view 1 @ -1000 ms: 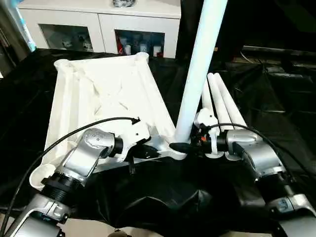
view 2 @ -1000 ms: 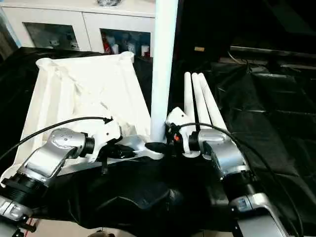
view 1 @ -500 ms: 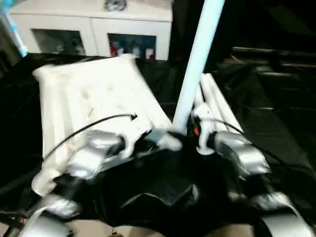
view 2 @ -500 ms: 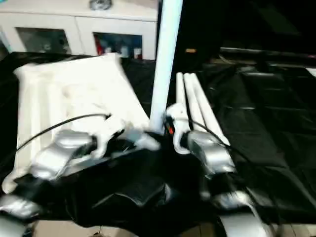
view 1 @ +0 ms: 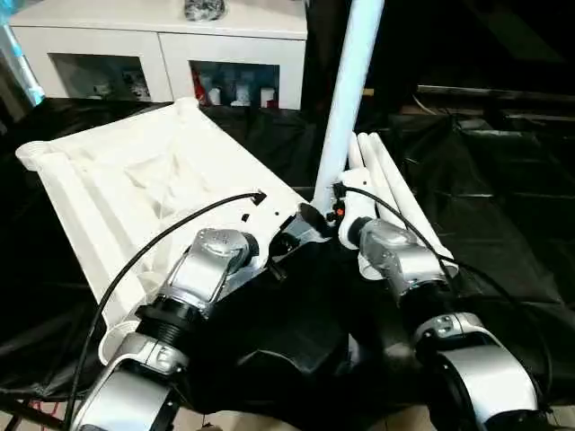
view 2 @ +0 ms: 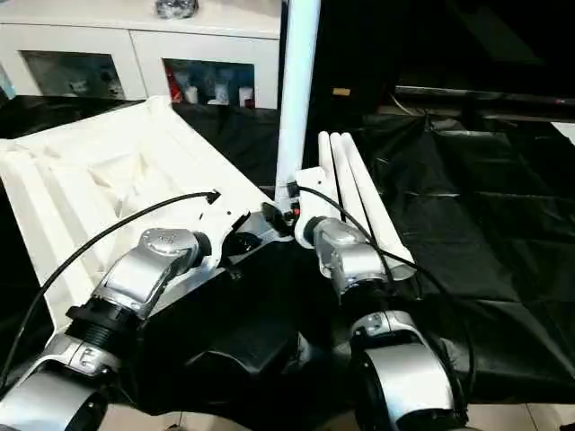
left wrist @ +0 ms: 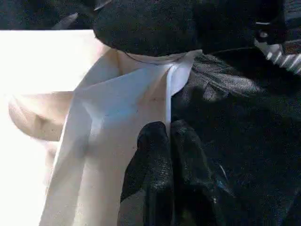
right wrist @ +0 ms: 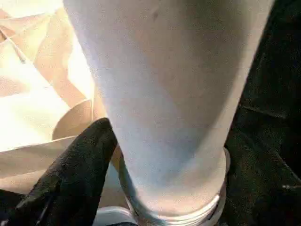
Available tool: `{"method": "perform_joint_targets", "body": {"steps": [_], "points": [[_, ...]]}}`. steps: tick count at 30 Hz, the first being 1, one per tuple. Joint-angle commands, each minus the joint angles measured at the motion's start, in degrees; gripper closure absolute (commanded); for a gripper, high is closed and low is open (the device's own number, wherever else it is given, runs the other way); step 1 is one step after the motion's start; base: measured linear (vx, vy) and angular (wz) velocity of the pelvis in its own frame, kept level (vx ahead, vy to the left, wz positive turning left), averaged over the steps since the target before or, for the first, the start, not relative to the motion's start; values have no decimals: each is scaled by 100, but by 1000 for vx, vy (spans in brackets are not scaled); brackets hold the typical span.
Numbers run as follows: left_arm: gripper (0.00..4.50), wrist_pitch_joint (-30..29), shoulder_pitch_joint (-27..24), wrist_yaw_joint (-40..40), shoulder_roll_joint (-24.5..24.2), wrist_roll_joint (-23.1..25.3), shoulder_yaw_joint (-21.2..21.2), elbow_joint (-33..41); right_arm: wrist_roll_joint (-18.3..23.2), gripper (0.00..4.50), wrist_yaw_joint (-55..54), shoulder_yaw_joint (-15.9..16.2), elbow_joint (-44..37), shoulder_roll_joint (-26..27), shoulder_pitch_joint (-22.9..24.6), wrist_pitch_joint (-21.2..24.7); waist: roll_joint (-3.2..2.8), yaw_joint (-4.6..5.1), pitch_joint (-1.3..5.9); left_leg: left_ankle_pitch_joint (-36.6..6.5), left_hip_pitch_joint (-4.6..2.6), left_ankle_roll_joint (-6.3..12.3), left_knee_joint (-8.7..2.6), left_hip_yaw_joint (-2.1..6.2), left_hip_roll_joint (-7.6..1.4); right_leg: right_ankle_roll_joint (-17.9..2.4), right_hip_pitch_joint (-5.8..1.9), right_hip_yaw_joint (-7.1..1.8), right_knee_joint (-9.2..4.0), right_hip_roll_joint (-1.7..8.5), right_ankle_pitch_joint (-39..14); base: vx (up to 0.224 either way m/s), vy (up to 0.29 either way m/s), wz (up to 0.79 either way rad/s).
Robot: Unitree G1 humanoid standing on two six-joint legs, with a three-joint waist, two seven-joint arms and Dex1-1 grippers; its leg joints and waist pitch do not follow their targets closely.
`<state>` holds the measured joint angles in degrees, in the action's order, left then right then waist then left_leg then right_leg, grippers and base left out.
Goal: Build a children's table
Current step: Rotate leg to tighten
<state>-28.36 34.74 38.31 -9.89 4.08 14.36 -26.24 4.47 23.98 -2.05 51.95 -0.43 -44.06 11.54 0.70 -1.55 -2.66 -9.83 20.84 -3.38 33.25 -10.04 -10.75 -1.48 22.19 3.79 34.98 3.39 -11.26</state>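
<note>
I swung the tabletop (view 1: pixel 135 193) round, left gripper (left wrist: pixel 167 134) pinching its rim beside the upright leg (view 1: pixel 346 99); my right gripper was partly open.

One tabletop (view 1: pixel 135 189), one upright leg (view 1: pixel 346 99), three loose legs (view 1: pixel 395 193), one cabinet (view 1: pixel 162 45).

- Left forearm (view 1: pixel 202 278): silver casing, black ribbed collar, white wrist housing.
- Black cable (view 1: pixel 162 238) loops over it.
- Right forearm (view 1: pixel 400 260): matching silver.

A table (view 1: pixel 503 224) is covered with black sheeting (view 1: pixel 296 332); on it are laid the upturned tabletop (view 1: pixel 135 189) and three loose legs (view 1: pixel 395 193) beside it.
</note>
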Motion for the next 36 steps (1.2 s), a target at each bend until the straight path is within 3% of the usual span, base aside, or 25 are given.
{"method": "perform_joint_targets", "body": {"steps": [1,3,8,10,13,20,25,27,28,36], "points": [[450,431,40,345,28,-153,183,315,-76,53,494,409,267,344,95,51,-38,-24,307,-1574,-35,21,-405,113,-253,-1038,-209,-297,-512,503,-1648,0,0,0],[450,537,-18,526,-64,-163,225,367,-111,41,617,468,186,262,118,-7,-39,-28,329,-1437,-30,47,-393,107,-257,-1098,-221,-304,-484,503,-1379,0,0,0],[450,714,-219,1090,-386,-297,246,541,-221,41,1235,712,-287,-199,321,-82,-39,-88,384,-693,1,325,-330,68,-257,-1399,-274,-298,-326,476,-2,0,0,0],[450,940,-294,1347,-549,-341,284,587,-242,41,1559,799,-495,-407,440,-113,-44,-105,361,-788,-12,384,-338,63,-267,-1424,-259,-293,-351,482,-109,0,0,0],[450,1053,-408,1765,-695,-547,261,747,-207,41,1971,844,-749,-652,587,-136,-31,-117,340,-984,-15,280,-355,65,-277,-1375,-262,-299,-380,490,-480,0,0,0],[450,1271,-632,2507,-1119,-703,331,891,125,41,3207,1019,-1855,-1314,1113,-38,-34,-233,335,-981,-42,294,-359,56,-298,-1285,-247,-303,-379,475,-527,0,0,0],[450,1229,-704,2743,-1288,-732,380,923,99,41,3393,1057,-2012,-1448,1195,-18,-27,-261,325,-1055,-44,223,-358,50,-285,-1246,-226,-308,-397,486,-793,0,0,0],[450,1195,-728,2856,-1347,-749,398,953,127,76,3451,1064,-2103,-1469,1226,41,-25,-265,332,-1005,-43,206,-358,54,-286,-1225,-232,-312,-392,485,-764,0,0,0],[450,1199,-742,2909,-1379,-736,406,957,141,76,3504,1091,-2151,-1478,1243,71,-58,-257,342,-978,-46,202,-353,51,-285,-1253,-228,-308,-381,470,-635,0,0,0],[450,1209,-760,2910,-1417,-720,418,925,151,159,3566,1225,-2289,-1435,1350,152,-40,-263,343,-922,-37,215,-346,52,-275,-1274,-241,-301,-370,471,-587,0,0,0]]}}
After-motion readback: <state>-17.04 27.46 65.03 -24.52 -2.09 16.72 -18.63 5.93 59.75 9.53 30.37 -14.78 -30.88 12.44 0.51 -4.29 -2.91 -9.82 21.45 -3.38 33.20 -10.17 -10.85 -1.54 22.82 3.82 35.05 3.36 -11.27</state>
